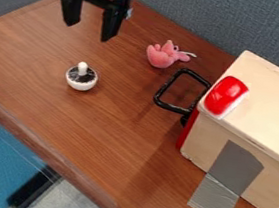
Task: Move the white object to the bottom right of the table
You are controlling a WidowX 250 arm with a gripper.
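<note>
My gripper (87, 32) hangs at the upper left, above the back of the brown table (104, 143), its two fingers spread apart with nothing between them. In front of it and lower sits the white object (80, 83), a small round bowl-like piece with a dark top and a white knob standing up from its middle. It rests upright on the left part of the tabletop, apart from the gripper.
A pink plush toy (161, 56) lies near the back. On the right stands a wooden box (276, 115) with a black handle (164, 91), a red-and-white item (225, 96) on top and grey tape (225, 179) running to the table.
</note>
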